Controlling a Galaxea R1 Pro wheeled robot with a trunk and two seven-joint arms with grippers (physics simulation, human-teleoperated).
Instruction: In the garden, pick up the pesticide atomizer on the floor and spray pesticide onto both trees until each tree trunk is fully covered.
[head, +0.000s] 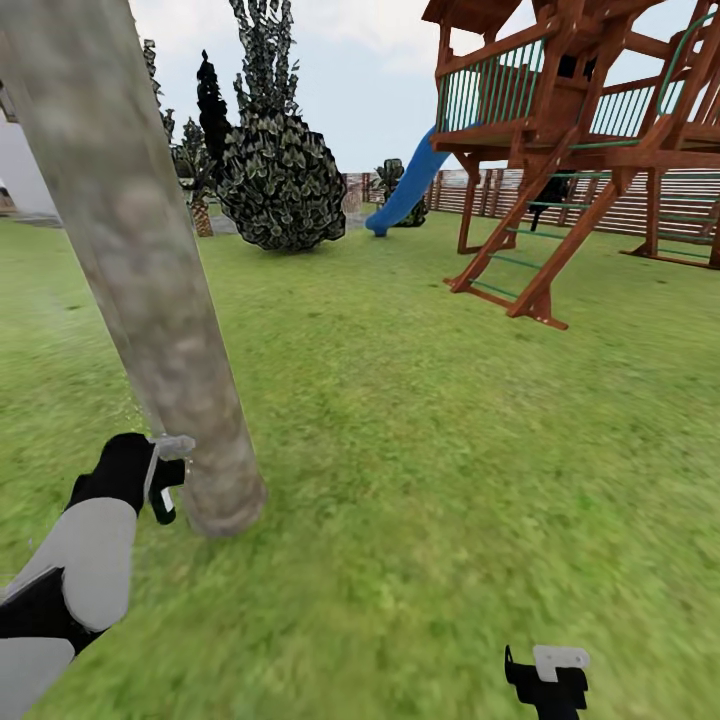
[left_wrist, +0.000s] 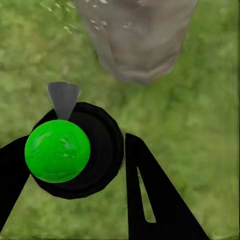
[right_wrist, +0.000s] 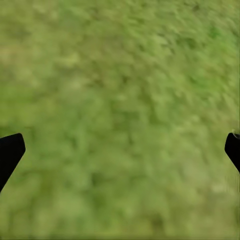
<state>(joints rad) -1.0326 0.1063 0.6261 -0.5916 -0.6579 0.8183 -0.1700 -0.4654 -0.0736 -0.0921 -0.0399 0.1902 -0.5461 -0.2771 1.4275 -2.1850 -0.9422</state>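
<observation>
A thick mottled grey-beige tree trunk (head: 150, 300) leans across the left of the head view and meets the lawn (head: 420, 450) close in front of me. My left gripper (head: 165, 482) is right beside the trunk's base, shut on the pesticide atomizer (head: 170, 445), whose grey nozzle is clear of the bark. In the left wrist view the atomizer (left_wrist: 57, 150) shows a bright green round top in a black body between the black fingers (left_wrist: 150, 200), its nozzle aimed at the trunk (left_wrist: 135, 35). My right gripper (head: 548, 680) hangs open over bare grass (right_wrist: 120, 100).
A round dark bush (head: 280, 180) and tall dark trees stand at the back left. A reddish wooden play tower (head: 560, 130) with a blue slide (head: 405, 185) takes up the back right, before a slatted fence (head: 620, 205). Open grass lies between.
</observation>
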